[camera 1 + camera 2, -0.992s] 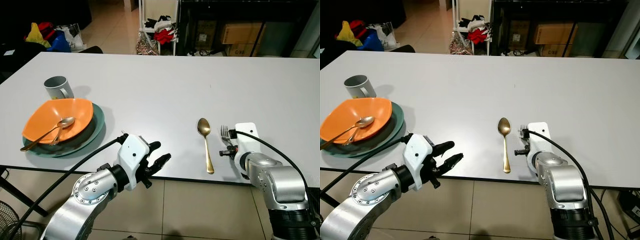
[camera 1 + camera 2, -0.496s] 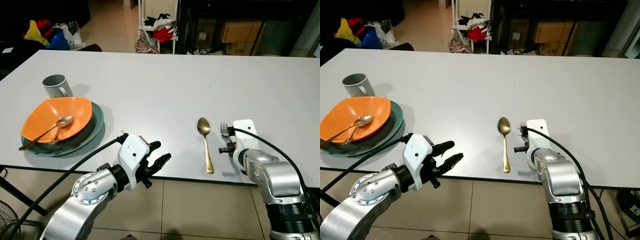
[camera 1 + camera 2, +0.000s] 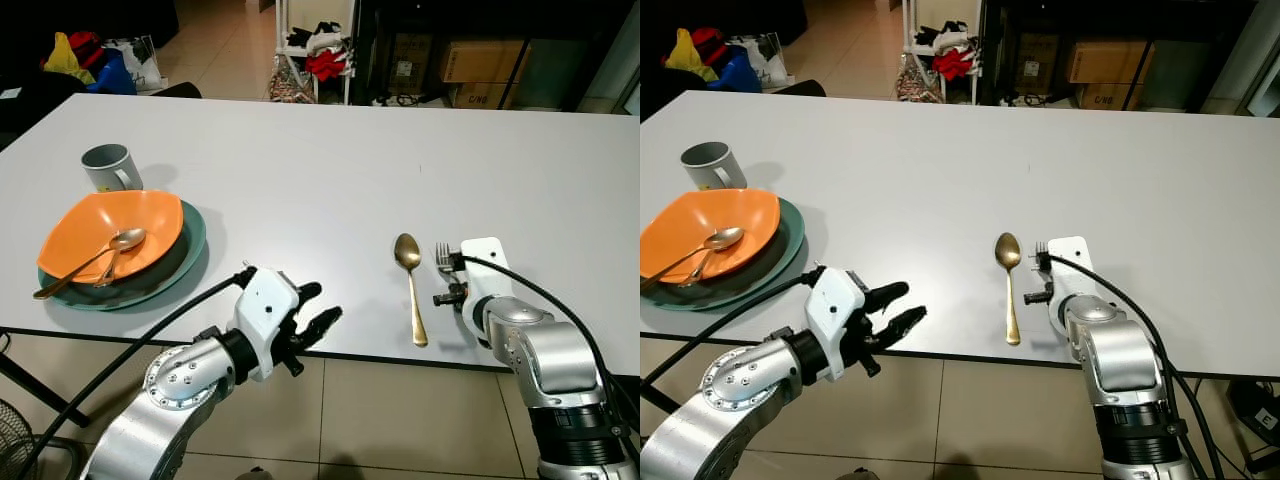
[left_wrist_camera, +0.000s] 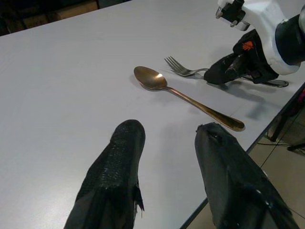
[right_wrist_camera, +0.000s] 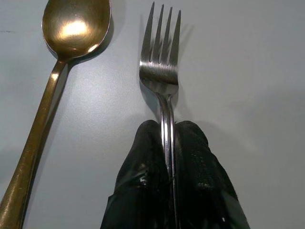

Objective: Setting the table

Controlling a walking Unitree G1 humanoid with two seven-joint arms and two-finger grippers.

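Fork (image 5: 160, 81) pinched in right hand (image 5: 169, 143), flat on surface (image 3: 330, 170) beside gold spoon (image 3: 410, 285); left hand (image 4: 167, 157) wide, near edge.

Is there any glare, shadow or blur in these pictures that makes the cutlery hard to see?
Right wrist view: sharp; a bright glare spot on the gold spoon, the fork clear between the right gripper fingers. Left wrist view: the left gripper fingers are near and soft, and the right gripper throws a soft shadow on the table. Eye views: even light, no blur; the room behind is dark.
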